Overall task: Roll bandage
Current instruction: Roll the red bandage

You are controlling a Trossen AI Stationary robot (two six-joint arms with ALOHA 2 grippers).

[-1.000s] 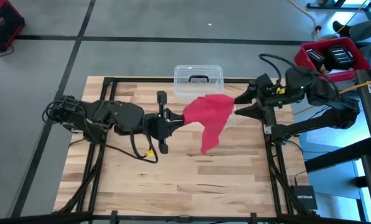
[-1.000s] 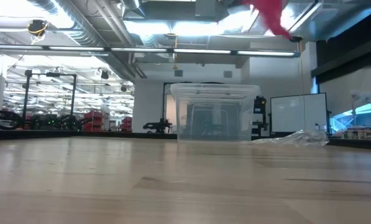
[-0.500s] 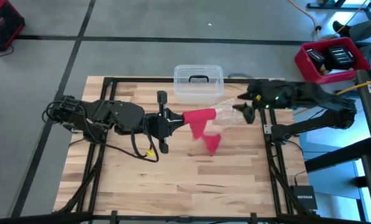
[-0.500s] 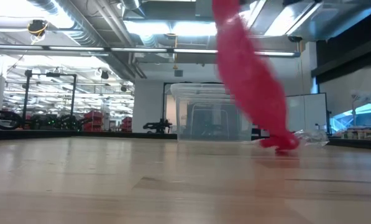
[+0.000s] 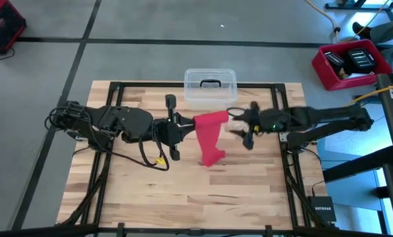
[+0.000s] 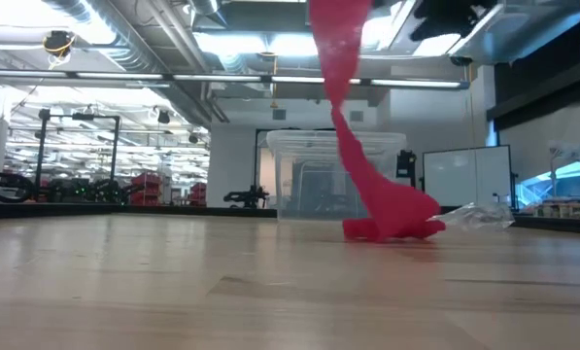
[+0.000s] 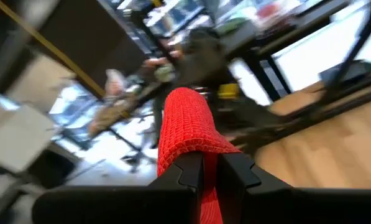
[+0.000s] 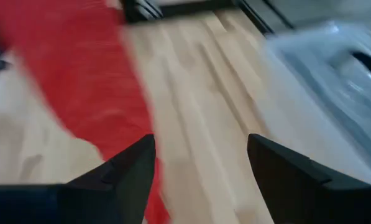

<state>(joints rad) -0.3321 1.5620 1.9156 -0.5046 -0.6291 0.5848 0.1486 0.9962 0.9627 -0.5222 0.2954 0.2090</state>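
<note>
Left gripper [image 5: 180,125] fingers clamped on the top end of the bandage [image 5: 210,135], same spot as before. Right gripper [image 5: 243,128] fingers spread, holding nothing, now moved in closer beside the strip. Bandage hanging straighter, lower end bunched on the worktop [image 5: 183,191] before the plastic box [image 5: 210,85].

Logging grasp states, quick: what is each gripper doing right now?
Left gripper: shut on the bandage, its free end on the table.
Right gripper: open, holding nothing.
</note>
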